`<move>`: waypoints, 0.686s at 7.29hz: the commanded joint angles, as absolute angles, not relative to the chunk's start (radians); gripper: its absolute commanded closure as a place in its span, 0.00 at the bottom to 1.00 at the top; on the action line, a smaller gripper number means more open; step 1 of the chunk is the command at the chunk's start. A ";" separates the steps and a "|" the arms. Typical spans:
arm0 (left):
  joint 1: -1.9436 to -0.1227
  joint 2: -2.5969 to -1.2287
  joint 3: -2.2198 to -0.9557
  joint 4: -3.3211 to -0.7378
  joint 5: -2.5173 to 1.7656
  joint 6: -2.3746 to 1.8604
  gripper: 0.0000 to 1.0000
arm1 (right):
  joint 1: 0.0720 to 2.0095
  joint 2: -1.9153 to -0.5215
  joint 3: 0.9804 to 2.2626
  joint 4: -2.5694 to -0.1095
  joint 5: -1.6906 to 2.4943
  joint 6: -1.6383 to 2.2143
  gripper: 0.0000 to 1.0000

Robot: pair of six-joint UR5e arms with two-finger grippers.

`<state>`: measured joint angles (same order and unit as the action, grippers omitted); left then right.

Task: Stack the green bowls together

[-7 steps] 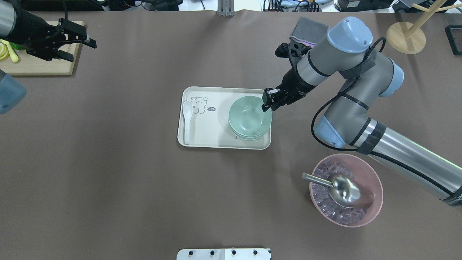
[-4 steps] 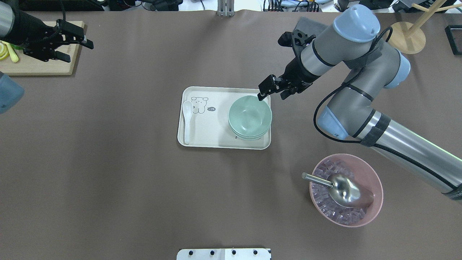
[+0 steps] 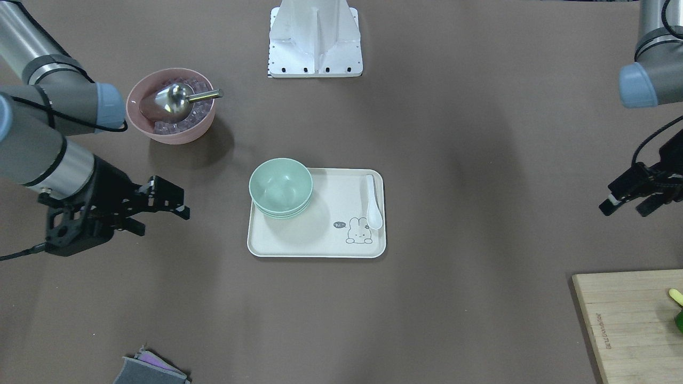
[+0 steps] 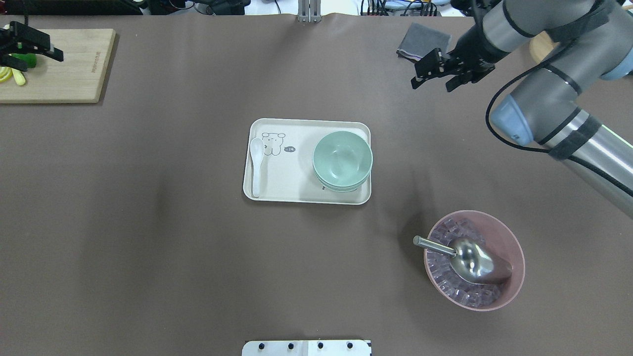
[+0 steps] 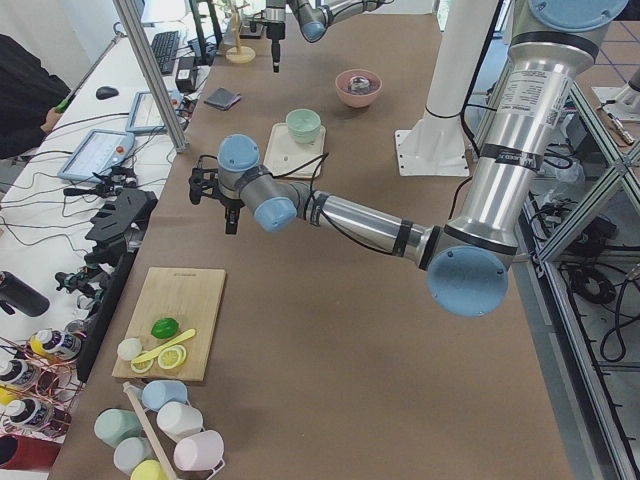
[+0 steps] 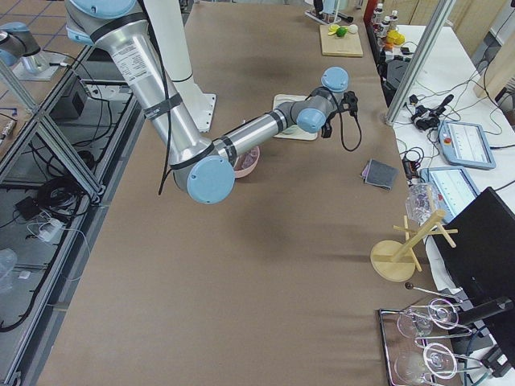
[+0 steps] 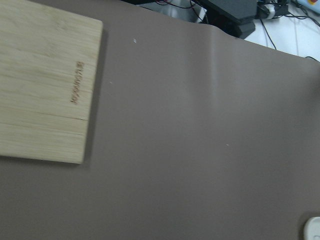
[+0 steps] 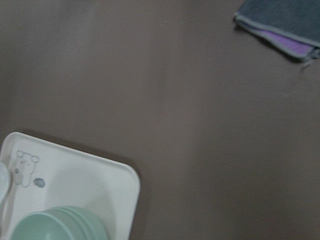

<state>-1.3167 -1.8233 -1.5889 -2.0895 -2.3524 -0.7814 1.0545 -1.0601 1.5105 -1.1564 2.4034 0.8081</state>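
The green bowls sit nested in one stack on the right end of a cream tray. They also show in the front view and at the bottom left of the right wrist view. My right gripper is open and empty, raised over the table far back-right of the tray; it also shows in the front view. My left gripper is open and empty at the far left over the cutting board; it also shows in the front view.
A white spoon lies on the tray's left end. A pink bowl with ice and a metal scoop stands front right. A grey cloth lies back right. A wooden cutting board with lemon pieces lies back left.
My right gripper let go of the top bowl's rim, opened, and pulled away up and to the back right. My left gripper drew further back to the left.
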 commanded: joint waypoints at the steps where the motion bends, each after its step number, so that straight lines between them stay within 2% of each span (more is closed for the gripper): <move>1: -1.425 -1.796 -1.589 -1.950 -2.323 -0.509 0.02 | 1.170 -1.110 1.506 -1.346 2.381 0.613 0.00; 3: -1.477 -1.674 -1.643 -1.959 -2.307 -0.488 0.02 | 1.254 -1.214 1.500 -1.438 2.307 0.293 0.00; 5: -1.479 -1.638 -1.632 -1.962 -2.303 -0.486 0.02 | 1.316 -1.352 1.500 -1.441 2.267 0.233 0.00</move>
<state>-1.4749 -1.6599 -1.6359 -1.9625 -2.3069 -0.4868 1.2794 -1.2651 1.5017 -1.4359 2.2922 0.2835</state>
